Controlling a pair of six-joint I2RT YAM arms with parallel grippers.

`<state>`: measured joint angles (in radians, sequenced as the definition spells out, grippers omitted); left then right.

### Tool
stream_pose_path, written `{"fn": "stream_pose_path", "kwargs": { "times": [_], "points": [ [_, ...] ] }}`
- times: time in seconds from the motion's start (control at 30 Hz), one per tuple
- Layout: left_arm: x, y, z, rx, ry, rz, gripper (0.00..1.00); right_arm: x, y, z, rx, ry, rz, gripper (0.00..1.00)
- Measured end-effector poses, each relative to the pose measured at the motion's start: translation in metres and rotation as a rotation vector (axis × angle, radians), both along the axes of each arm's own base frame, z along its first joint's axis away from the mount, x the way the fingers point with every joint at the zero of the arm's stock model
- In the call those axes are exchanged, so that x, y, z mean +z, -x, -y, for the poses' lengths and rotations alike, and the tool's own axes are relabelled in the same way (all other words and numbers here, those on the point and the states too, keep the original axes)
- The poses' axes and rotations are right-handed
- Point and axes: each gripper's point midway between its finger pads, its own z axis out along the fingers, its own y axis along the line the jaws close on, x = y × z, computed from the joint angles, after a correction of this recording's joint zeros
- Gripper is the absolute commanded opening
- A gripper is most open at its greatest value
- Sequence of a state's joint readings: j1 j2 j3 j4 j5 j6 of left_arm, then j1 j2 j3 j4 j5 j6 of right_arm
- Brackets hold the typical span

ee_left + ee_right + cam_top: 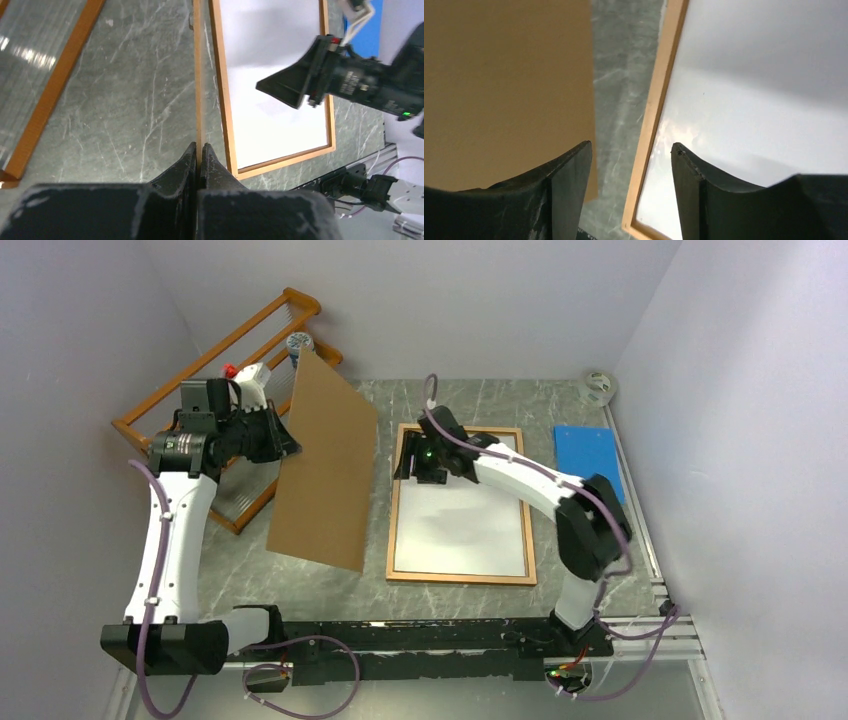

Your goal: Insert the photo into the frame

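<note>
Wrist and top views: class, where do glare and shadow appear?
Top view: a soft grey shadow crosses the white paper sheet inside the thin light-brown wooden frame. Left wrist view: glare streaks on the ribbed clear panel. Right wrist view: bright sheen beside the frame's edge.

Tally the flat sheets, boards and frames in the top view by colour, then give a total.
Brown: 2 (backing board, held tilted above the table; frame, flat on the table)
White: 1 (photo, white back up, inside the frame)
Blue: 1 (blue sheet, right of the frame)
Total: 4
</note>
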<state>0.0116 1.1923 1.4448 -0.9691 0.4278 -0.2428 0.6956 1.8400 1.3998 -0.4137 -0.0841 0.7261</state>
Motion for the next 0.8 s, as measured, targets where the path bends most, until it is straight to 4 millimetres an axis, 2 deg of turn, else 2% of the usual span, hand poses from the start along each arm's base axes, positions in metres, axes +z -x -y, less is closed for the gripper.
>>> {"fn": "stream_pose_path", "kwargs": {
  "times": [0.13,0.23,0.27,0.47,0.67,0.8],
  "points": [
    [0.025,-0.003,0.015,-0.076,-0.046,0.075,0.03,0.056,0.01,0.012,0.01,-0.065,0.117,0.72],
    [0.048,-0.004,0.033,-0.176,-0.082,0.175,0.02,0.102,0.016,0.02,0.005,-0.134,0.227,0.77],
    [0.052,-0.003,0.039,-0.211,-0.094,0.207,0.03,0.113,0.017,0.023,0.002,-0.15,0.252,0.79],
    [0.08,-0.001,0.07,-0.422,-0.125,0.468,0.03,0.204,0.031,0.049,-0.064,-0.285,0.462,0.84],
    [0.108,0.003,0.086,-0.559,-0.146,0.788,0.03,0.278,0.049,0.095,-0.189,-0.408,0.609,0.84],
    [0.124,0.0,0.098,-0.645,-0.179,1.002,0.03,0.308,0.064,0.128,-0.265,-0.451,0.664,0.84]
  ]
}}
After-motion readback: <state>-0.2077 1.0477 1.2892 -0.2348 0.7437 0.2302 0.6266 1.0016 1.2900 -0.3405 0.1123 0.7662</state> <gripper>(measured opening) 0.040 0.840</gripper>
